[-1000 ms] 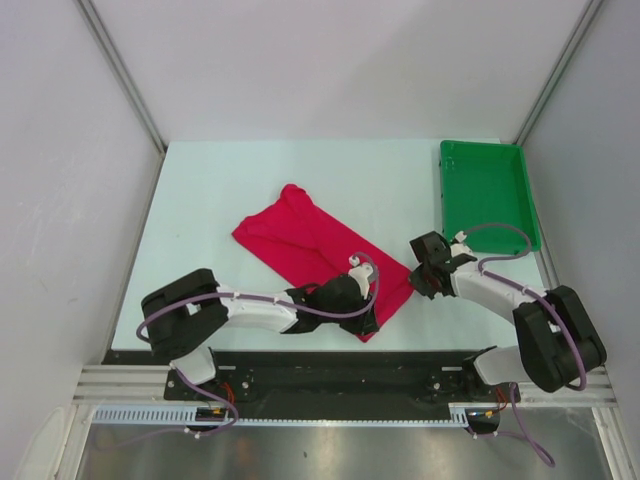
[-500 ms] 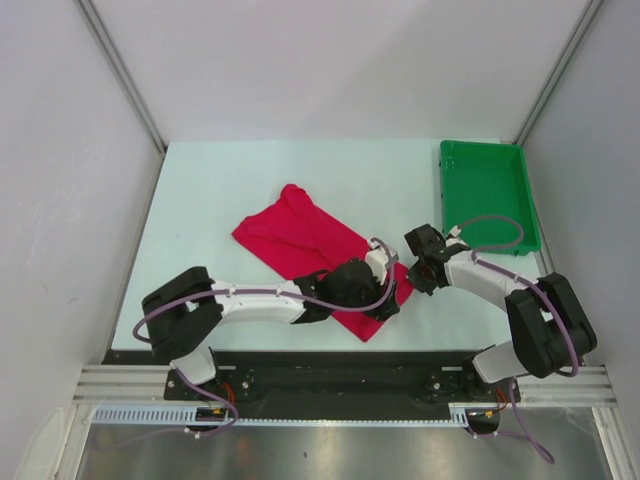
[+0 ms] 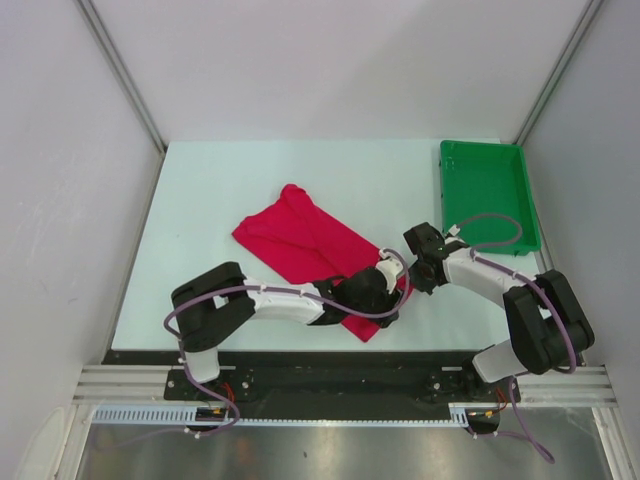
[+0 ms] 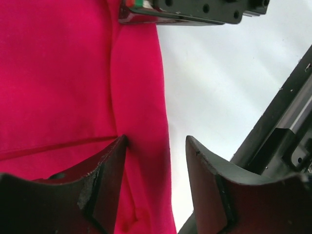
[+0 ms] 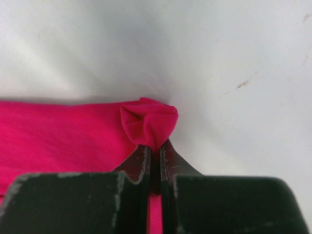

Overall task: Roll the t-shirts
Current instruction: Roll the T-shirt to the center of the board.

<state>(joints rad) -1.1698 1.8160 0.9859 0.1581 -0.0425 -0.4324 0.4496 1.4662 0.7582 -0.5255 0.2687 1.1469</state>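
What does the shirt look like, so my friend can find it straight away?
Start at the pale table. Lying slantwise across its middle is the t-shirt, folded into a long strip. It is the only red, soft thing there; the tray in the far right corner is green.

Open table across the far half and down the left side. There's a wide lane between the t-shirt and the green tray. Tray takes the far right corner, at the table's edge by the right wall. Near right is crowded: left gripper, jaws apart, straddles the shirt's edge, and right gripper pinches the shirt corner just beside it. Left arm lies along the shirt's near edge and blocks entry from the front. Black base rail bounds the near side.
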